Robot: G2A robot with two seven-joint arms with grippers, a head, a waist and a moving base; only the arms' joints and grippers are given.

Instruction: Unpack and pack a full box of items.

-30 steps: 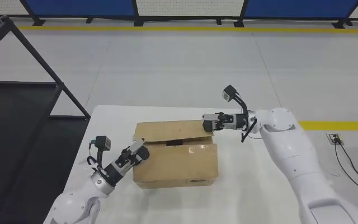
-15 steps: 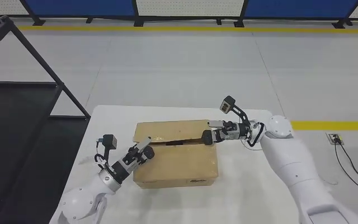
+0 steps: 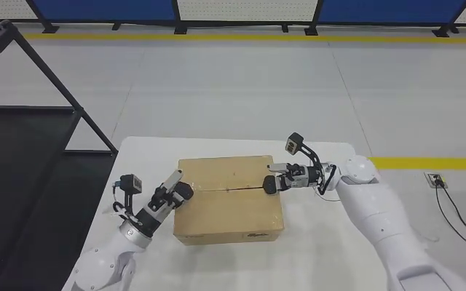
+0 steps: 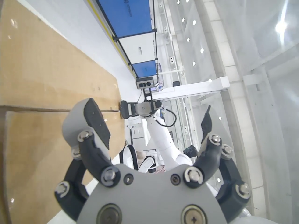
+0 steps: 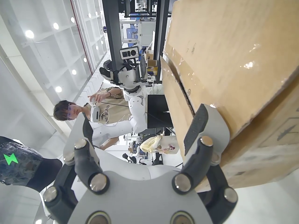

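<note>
A brown cardboard box [image 3: 229, 207] lies in the middle of the white table [image 3: 328, 251], both top flaps lying flat and meeting at a thin seam [image 3: 226, 188]. My left gripper [image 3: 175, 190] is open at the box's left end; in the left wrist view one of its fingers [image 4: 95, 120] lies against the box top [image 4: 46, 71] beside the seam. My right gripper [image 3: 269, 185] is open at the box's right end, and one of its fingers [image 5: 201, 127] presses on the top edge of the box [image 5: 233, 59]. Nothing sits between either pair of fingers. The contents are hidden.
A black metal frame [image 3: 44, 87] stands off the table's left side. Blue barrier panels [image 3: 109, 9] and a yellow floor line [image 3: 218, 36] run along the back. Bare table lies right of and in front of the box.
The far flap, raised a second ago with a dark gap at the seam, has come down flat. My right gripper dropped with it to the box top; my left gripper shifted slightly at the left end.
</note>
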